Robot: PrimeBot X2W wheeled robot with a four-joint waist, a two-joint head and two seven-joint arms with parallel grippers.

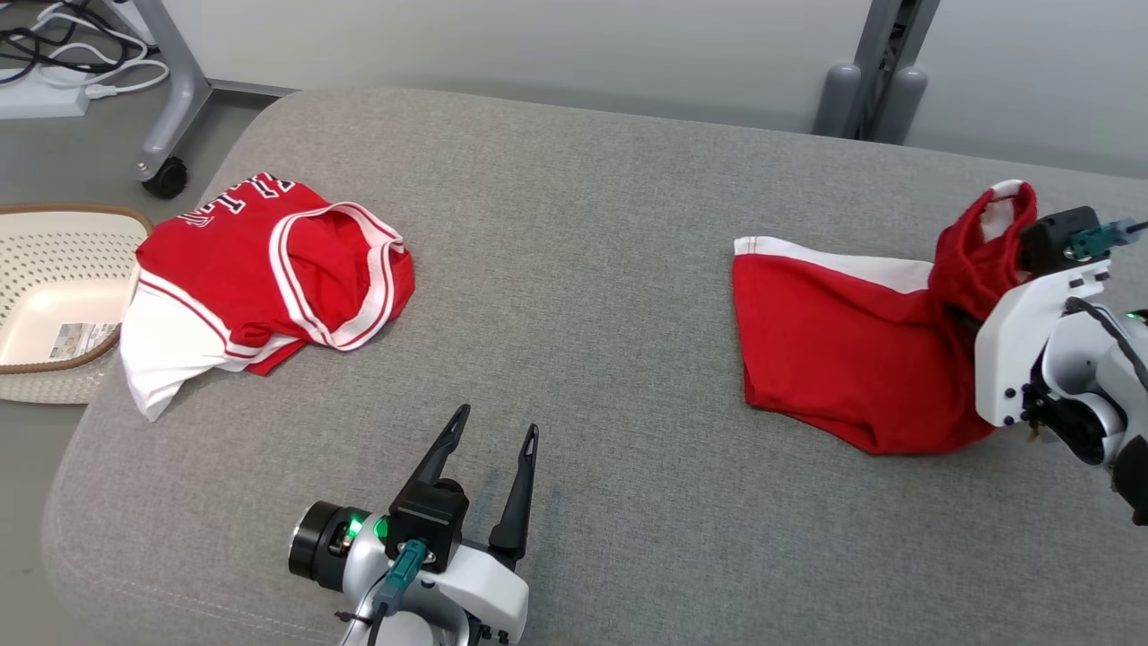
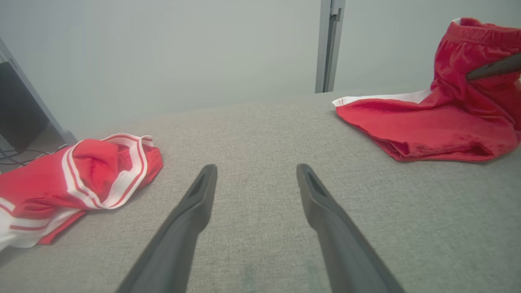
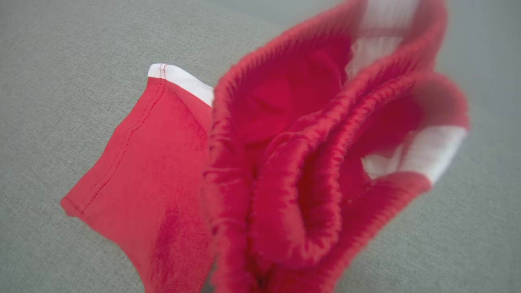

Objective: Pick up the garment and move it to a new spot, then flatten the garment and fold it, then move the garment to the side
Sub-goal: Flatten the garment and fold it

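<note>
The right claw [image 1: 967, 314] is pressed together on the waistband [image 3: 293, 191] of the red shorts [image 1: 834, 350], at the right side of the grey worktop [image 1: 583, 269]. That pinch lifts the bunched waistband clear, while the leg with its white stripe trails flat on the worktop to the left. Gripping one end this way looks meant to fold it over onto the legs, which stay in place. The left claw [image 1: 498, 419] hovers spread and empty at the near middle, likely ready to take a second corner for flattening. A red jersey [image 1: 269, 260] lies crumpled at the far left, well apart, beside a basket [image 1: 72, 208].
</note>
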